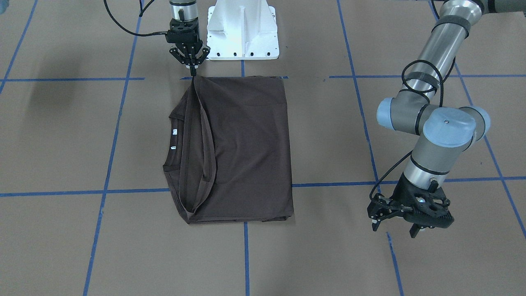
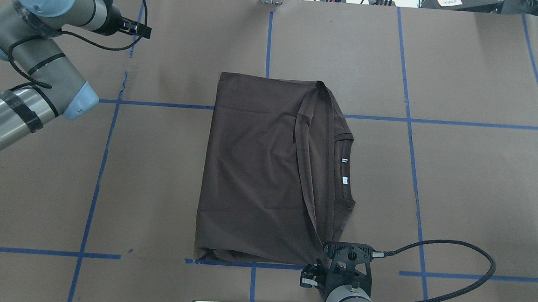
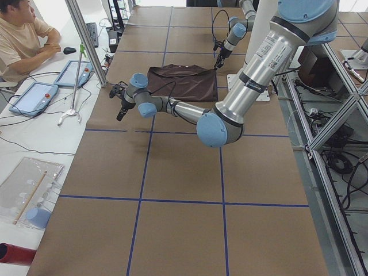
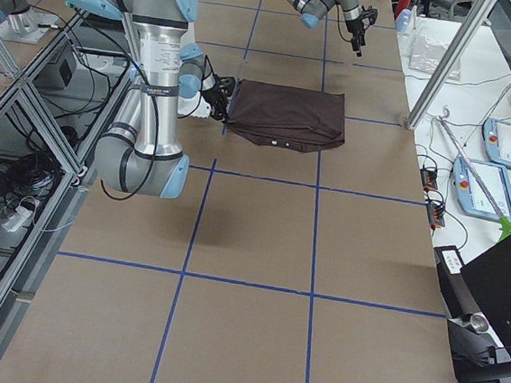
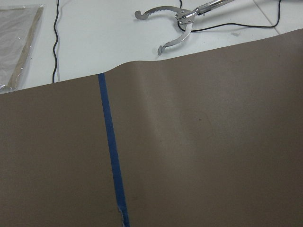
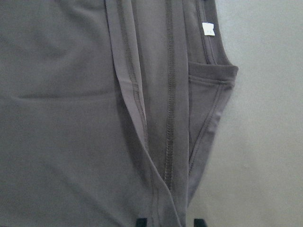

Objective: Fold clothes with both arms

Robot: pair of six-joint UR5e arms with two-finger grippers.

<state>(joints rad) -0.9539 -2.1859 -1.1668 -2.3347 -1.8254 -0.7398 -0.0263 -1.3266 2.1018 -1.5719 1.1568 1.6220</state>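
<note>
The dark brown-grey T-shirt (image 1: 246,148) lies folded into a rectangle in the middle of the table, also seen from overhead (image 2: 254,169). Its collar with white neck tags (image 1: 174,131) and doubled hem bands lie along the side on my right. My right gripper (image 1: 192,70) points down at the shirt's near right corner and is opening at the fabric there. In the right wrist view the hem bands (image 6: 168,118) run in between the fingertips. My left gripper (image 1: 394,229) is open and empty, low over bare table far to the left of the shirt.
The white base mount (image 1: 242,33) stands just behind the shirt's near edge. Blue tape lines (image 1: 111,156) cross the brown table cover. Metal tongs (image 5: 175,23) lie on the white table past the far edge. An operator (image 3: 23,40) sits there with tablets.
</note>
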